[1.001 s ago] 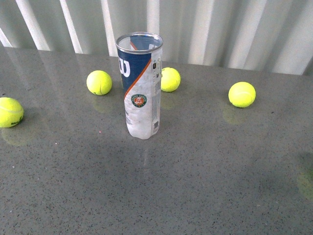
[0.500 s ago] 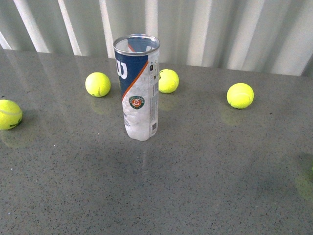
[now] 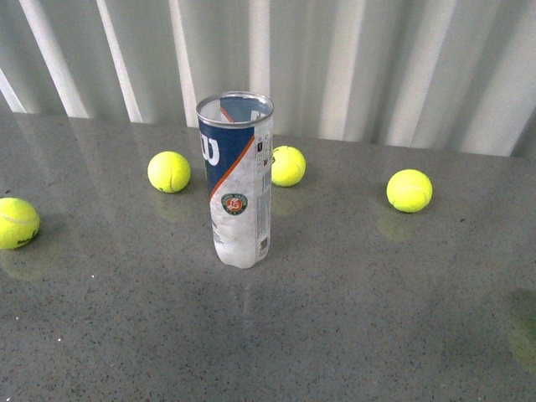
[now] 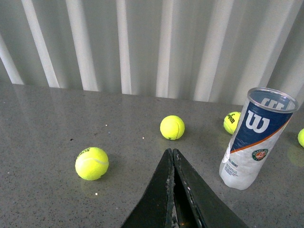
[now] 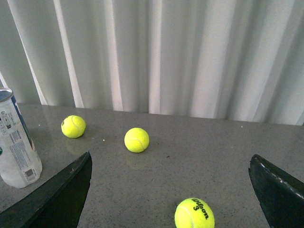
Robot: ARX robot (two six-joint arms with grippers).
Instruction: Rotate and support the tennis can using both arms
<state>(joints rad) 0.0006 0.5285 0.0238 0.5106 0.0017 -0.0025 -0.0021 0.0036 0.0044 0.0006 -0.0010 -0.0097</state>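
Grey speckled tabletop (image 3: 352, 335), glossy, faint reflections. White pleated curtain (image 3: 377, 59) along its far edge. Four yellow balls in front view: ball 1 (image 3: 18, 223) at the left edge; ball 2 (image 3: 169, 172) and ball 3 (image 3: 288, 166) toward the far edge, approx. mid-table; ball 4 (image 3: 409, 190) further right, all well apart. Right wrist view shows a fifth ball (image 5: 194, 214) printed "3", prob. near the right edge.
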